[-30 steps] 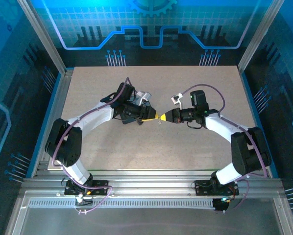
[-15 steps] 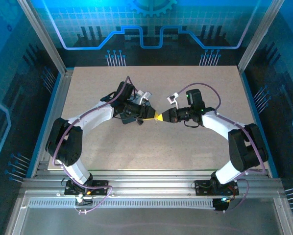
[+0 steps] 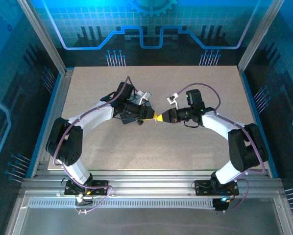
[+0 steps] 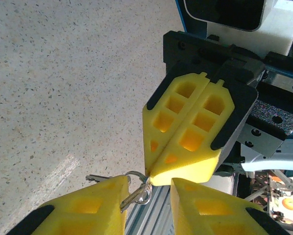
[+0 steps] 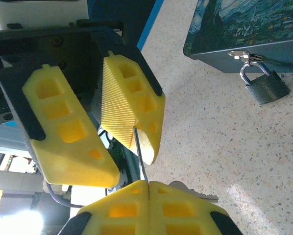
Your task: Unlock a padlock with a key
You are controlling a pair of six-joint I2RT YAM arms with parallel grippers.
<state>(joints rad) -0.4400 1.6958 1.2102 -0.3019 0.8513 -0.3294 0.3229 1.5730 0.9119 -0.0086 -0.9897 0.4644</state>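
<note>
- Near the middle of the speckled table [image 3: 185,152], the left gripper [image 3: 151,117] is pointing in from the left. Its yellow fingers [image 5: 68,132] are standing apart with a clear gap between them.
- Between those fingers, the key [image 4: 100,178] is hanging on a thin wire ring [image 4: 139,192]. The key's thin blade is lying against the ribbed pad of one finger, and another silvery blade is poking out just beside the fingertips.
- Tip to tip with it, the right gripper [image 4: 151,174] is facing in from the right. Its jaws are pressing fully together and pinching the ring, so it is carrying the key.
- Farther right in the right wrist view, the padlock [image 5: 265,84] is hanging tilted, its silvery shackle looping through the hasp of a dark blue tin [image 5: 234,24]. It is sitting well apart from both grippers, and the tin's lid is showing painted swirls.
- Bare tabletop is lying open on every side of the meeting point, and the metal rails [image 3: 151,183] at the near edge are standing well away from the fingertips.
</note>
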